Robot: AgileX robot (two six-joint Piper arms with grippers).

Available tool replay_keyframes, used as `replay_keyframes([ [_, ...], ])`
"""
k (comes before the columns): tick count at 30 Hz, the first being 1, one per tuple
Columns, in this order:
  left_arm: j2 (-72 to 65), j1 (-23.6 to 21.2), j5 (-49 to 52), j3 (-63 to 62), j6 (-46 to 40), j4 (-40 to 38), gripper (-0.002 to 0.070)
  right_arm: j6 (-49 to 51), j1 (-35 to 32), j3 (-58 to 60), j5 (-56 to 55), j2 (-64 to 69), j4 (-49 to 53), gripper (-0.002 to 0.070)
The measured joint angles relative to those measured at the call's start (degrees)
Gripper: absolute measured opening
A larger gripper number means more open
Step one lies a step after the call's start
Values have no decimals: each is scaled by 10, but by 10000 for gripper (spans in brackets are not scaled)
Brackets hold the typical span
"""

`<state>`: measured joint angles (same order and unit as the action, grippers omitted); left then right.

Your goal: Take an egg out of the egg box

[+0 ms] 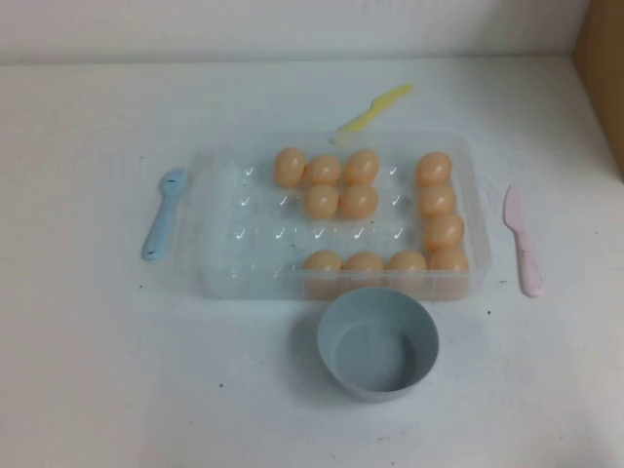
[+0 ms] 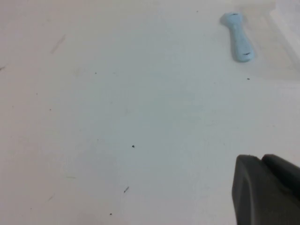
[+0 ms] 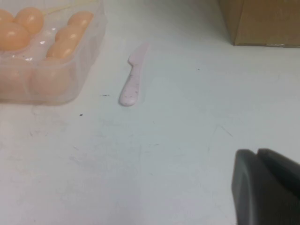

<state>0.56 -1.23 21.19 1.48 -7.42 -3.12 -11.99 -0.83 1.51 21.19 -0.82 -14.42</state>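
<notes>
Nothing has been taken yet: every egg is seated in the box, and the bowl just beside it is bare. The left gripper and right gripper are held over table well apart from it; their fingers' state cannot be told.

Left gripper and right gripper cut off at frame edge beyond egg box; finger state unclear.

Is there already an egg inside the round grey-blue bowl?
No, the bowl is empty in the high view; every egg lies in the egg box behind it, and the left gripper and right gripper hang over bare table.
</notes>
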Motion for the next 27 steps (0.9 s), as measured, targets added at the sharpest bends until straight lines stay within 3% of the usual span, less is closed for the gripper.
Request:
replay_keyframes([
  [27,0,7,0,0,0,0,-4,0,0,0,0,0,0,-18],
])
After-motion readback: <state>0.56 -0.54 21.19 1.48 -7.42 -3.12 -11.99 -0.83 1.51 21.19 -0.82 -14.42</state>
